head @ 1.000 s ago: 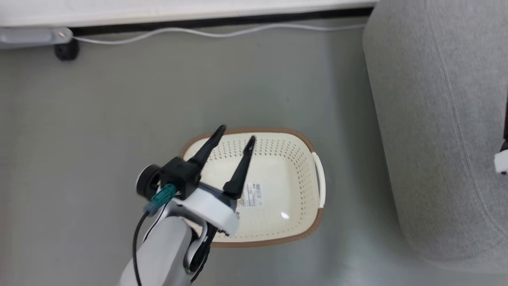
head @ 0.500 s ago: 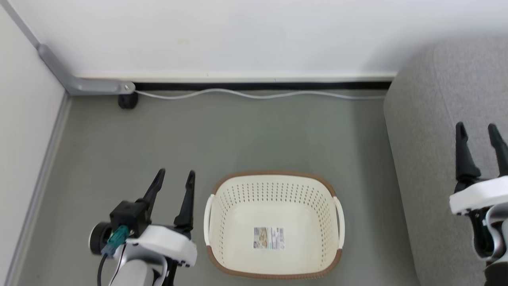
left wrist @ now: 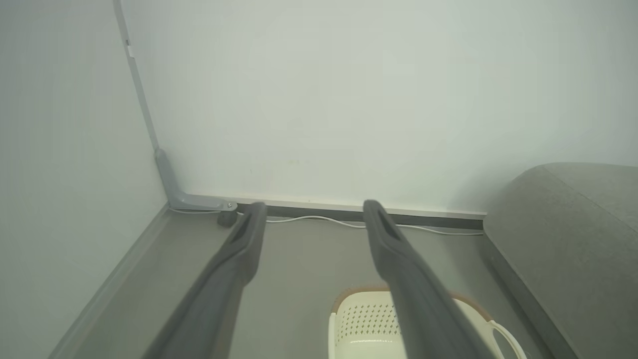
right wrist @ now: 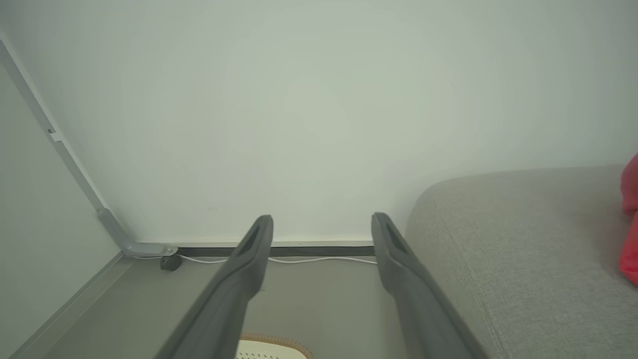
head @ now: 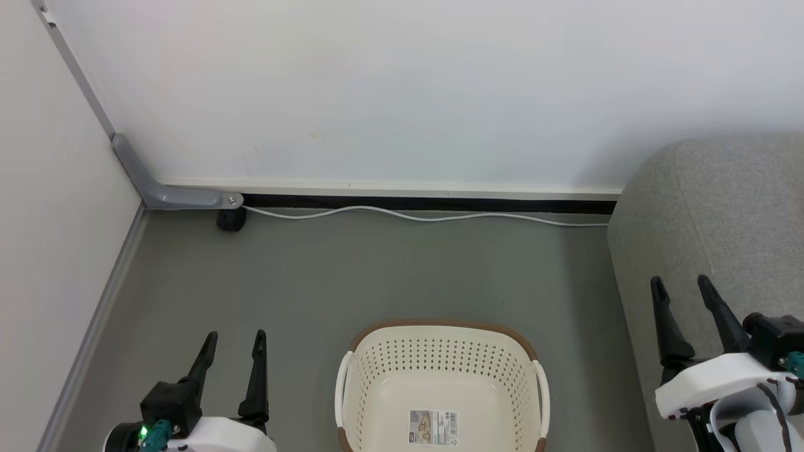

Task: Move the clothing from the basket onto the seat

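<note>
Far left: left gripper [head: 234, 342] low, fingers spread wide, holding nothing, just beside the basket [head: 440, 326]. Middle: basket on the floor [head: 377, 270] between the arms, long axis left-right, label [head: 433, 427] bare on its bottom, no red in the part that shows. Right: right gripper [head: 680, 285] equally wide apart, empty, over the seat [head: 722, 207] edge. Far right in the right wrist view: red clothing [right wrist: 631, 259] on the seat cushion, rightward of the right gripper, well apart from the basket. Its long axis is cut off, cannot tell. Right arm is nearer. Transfer not done yet, so the pick is still left.
</note>
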